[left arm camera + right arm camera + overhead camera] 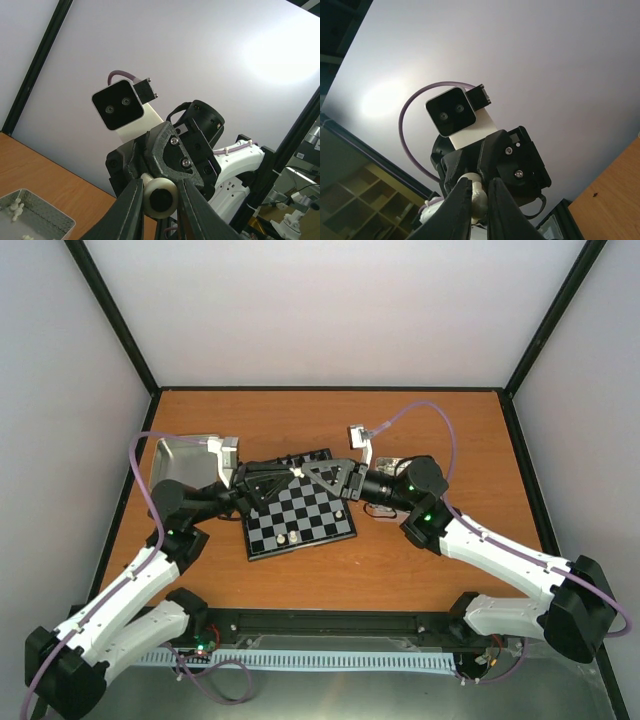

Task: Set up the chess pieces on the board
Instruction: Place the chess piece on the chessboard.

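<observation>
L grip: my left gripper [160,186] pinches the chess piece [160,196], fingers tight on both flanks of its round base.
R grip: my right gripper [479,182] is nose to nose w/ the left; fingers pressed close on the same piece, looks like a shared hold.
Piece loc: mid-air, between both tips, over the far edge of the board [300,515], not on a square.
Others: a couple of cream pcs [289,537] stand on the near rows; more lie in the silver tray [55,212].
Handling: prob. v. light, hard plastic, smooth, so slippery; rounded sides could squirt out of flat pads.
Where to hold: across the wide base or low stem, pads square to it, piece upright.
Risk: if both let go at once, it drops and rolls.
</observation>
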